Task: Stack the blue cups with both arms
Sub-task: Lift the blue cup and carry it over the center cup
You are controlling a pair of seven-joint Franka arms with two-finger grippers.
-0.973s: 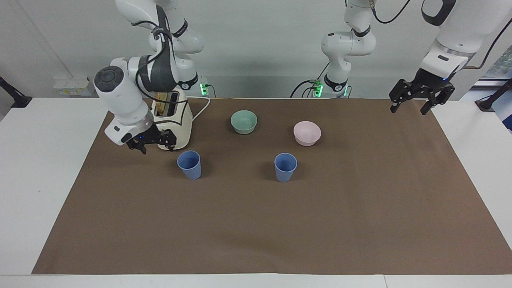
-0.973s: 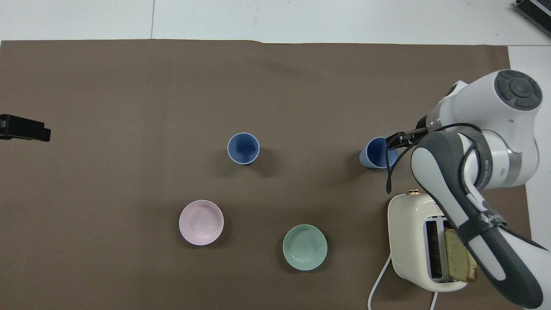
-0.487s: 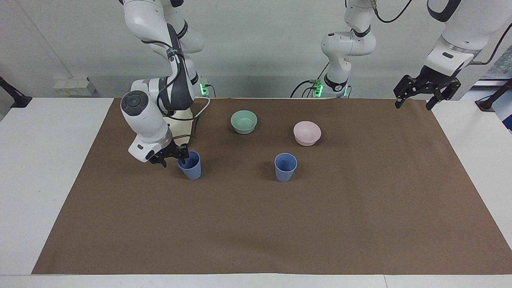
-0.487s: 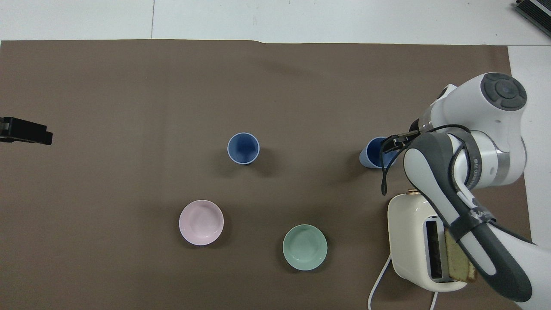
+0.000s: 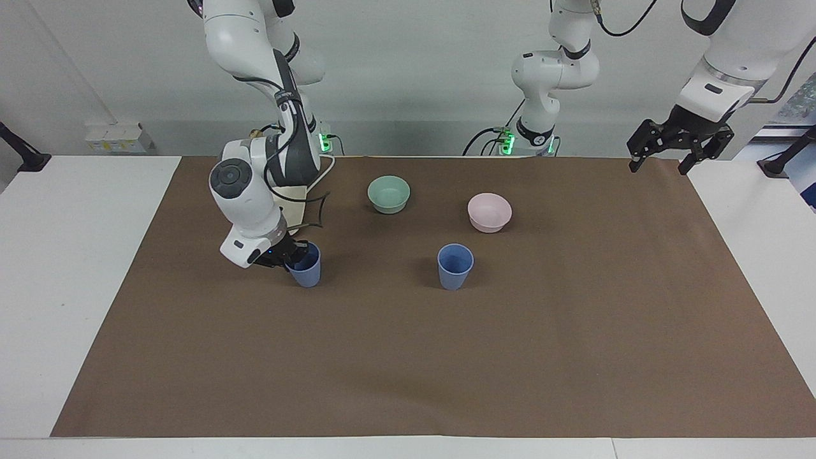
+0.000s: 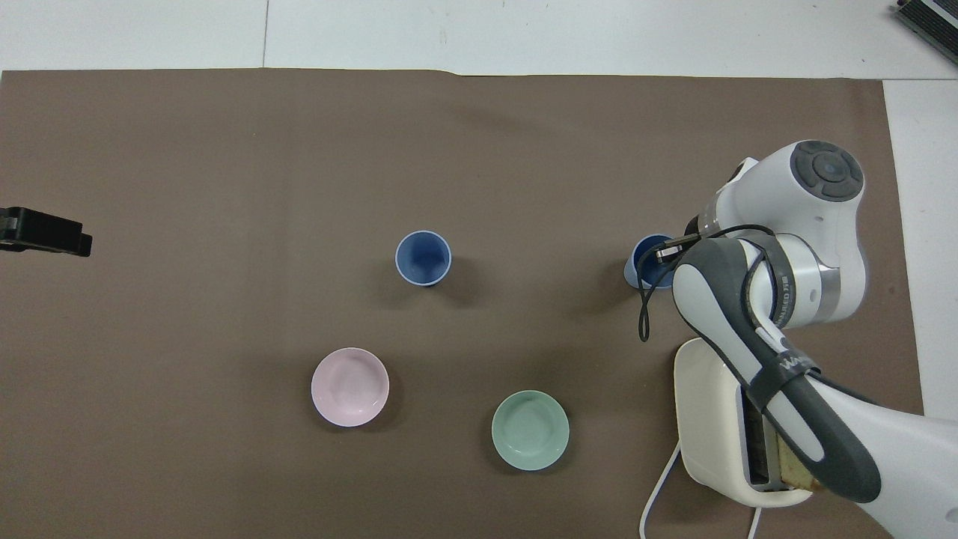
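Note:
Two blue cups stand upright on the brown mat. One cup [image 5: 455, 266] [image 6: 423, 258] stands alone in the middle of the mat. The other cup [image 5: 307, 270] [image 6: 644, 266] stands toward the right arm's end, farther from the robots than the toaster. My right gripper [image 5: 292, 255] [image 6: 668, 251] is low at this cup's rim, nearly shut, with one finger over its opening and the other outside its wall. My left gripper [image 5: 660, 166] [image 6: 45, 232] is open and empty, raised over the mat's edge at the left arm's end, and waits.
A mint-green bowl [image 5: 389, 193] [image 6: 530, 430] and a pink bowl [image 5: 489, 211] [image 6: 349, 386] sit nearer to the robots than the cups. A cream toaster [image 6: 711, 419] with a slice of bread stands under the right arm.
My right gripper has moved down to the cup's rim. My left gripper has hardly moved. The cups have not moved.

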